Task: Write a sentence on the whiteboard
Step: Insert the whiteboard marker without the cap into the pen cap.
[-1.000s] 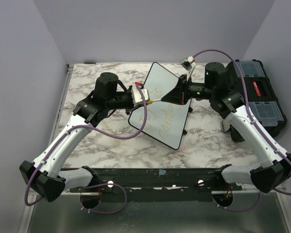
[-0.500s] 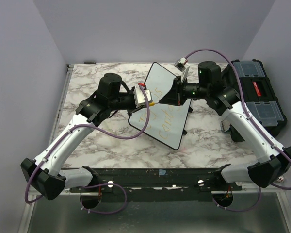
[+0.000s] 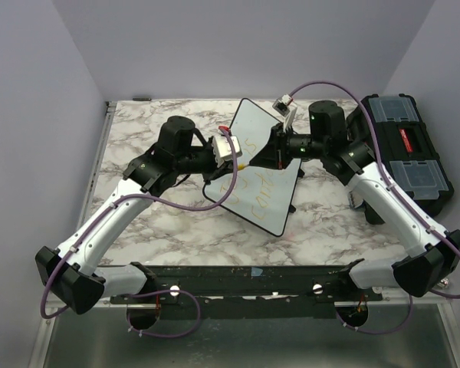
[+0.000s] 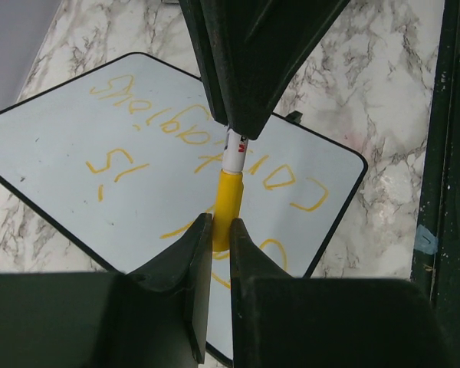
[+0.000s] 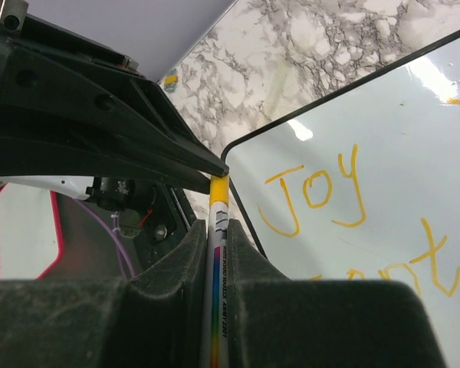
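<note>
Where the two arms meet over the board, the left end effector (image 4: 221, 230) is clamped shut on the yellow end of a marker (image 4: 230, 201), its dark fingers (image 4: 190, 261) pressed against either side of it. Facing it tip to tip, the right end effector (image 5: 217, 230) is closed on the same marker's white barrel, which has a rainbow stripe and small print running along it in the right wrist view. The pen spans the short gap between them, gripped at both ends at once.

Directly below lies the whiteboard (image 3: 280, 218), a white panel with a thin black rim and rounded corners, set askew on the marbled worktop (image 3: 138, 123) so that one corner points toward the back wall. A small black foot shows at its right edge. The sentence (image 3: 253, 201) is on it in thin yellow-orange handwriting, in two lines: "Joy is" above and "contagious" beneath, with "Joy" plainest in the right wrist view.

Farther out, purple cables loop from each wrist along the white arm links to the bases at the near edge. A black toolbox (image 3: 410, 153) with clear lids sits at the right side of the worktop, well apart from the board.
</note>
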Robot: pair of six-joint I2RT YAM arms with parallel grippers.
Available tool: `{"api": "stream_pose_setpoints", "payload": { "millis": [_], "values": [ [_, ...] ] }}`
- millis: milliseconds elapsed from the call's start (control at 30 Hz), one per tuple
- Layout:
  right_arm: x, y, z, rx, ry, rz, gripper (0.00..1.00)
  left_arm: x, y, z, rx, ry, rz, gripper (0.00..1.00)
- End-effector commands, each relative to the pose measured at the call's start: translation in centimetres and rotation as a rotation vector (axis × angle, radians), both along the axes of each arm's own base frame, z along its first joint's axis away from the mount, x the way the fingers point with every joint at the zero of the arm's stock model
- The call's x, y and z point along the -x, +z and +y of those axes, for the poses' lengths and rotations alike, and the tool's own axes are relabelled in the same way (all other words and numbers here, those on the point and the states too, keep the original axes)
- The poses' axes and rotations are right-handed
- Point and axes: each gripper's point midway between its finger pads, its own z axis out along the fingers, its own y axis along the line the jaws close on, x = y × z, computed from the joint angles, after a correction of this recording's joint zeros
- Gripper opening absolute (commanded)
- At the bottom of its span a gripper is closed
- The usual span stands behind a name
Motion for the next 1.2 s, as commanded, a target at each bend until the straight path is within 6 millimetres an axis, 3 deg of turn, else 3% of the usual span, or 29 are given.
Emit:
{"api": "stream_pose_setpoints", "payload": {
  "millis": [0, 400, 733, 933, 1067, 1133, 1167],
  "values": [
    [1.5, -0.9, 2.3, -0.018, 0.092, -0.005, 0.01, 2.8, 6.3, -4.2, 0.224, -0.223, -0.066, 0.0],
    [3.5, -2.2, 2.5, -0.043, 0.238, -0.067, 0.01, 6.8, 8.5, -4.7, 0.277, -0.436, 0.027, 0.0],
    [2.1, -3.8, 0.9, 0.037, 0.088, -0.091, 0.01, 5.6, 8.5, -4.7, 0.25, -0.361, 0.058, 0.02],
    [1.7, -5.0, -0.7, 0.077, -0.033, -0.082, 0.01, 4.2, 7.9, -3.9, 0.254, -0.239, 0.026, 0.45],
    [1.1, -5.7, -2.4, 0.11, -0.143, -0.089, 0.01, 2.8, 7.4, -3.0, 0.278, -0.127, -0.005, 0.66],
    [0.5, -6.0, -3.5, 0.13, -0.23, -0.098, 0.01, 2.0, 7.4, -2.6, 0.291, -0.065, -0.009, 0.98],
    [0.2, -6.0, -4.1, 0.138, -0.269, -0.104, 0.01, 1.6, 7.3, -2.4, 0.295, -0.039, -0.009, 0.99]
  ]
}}
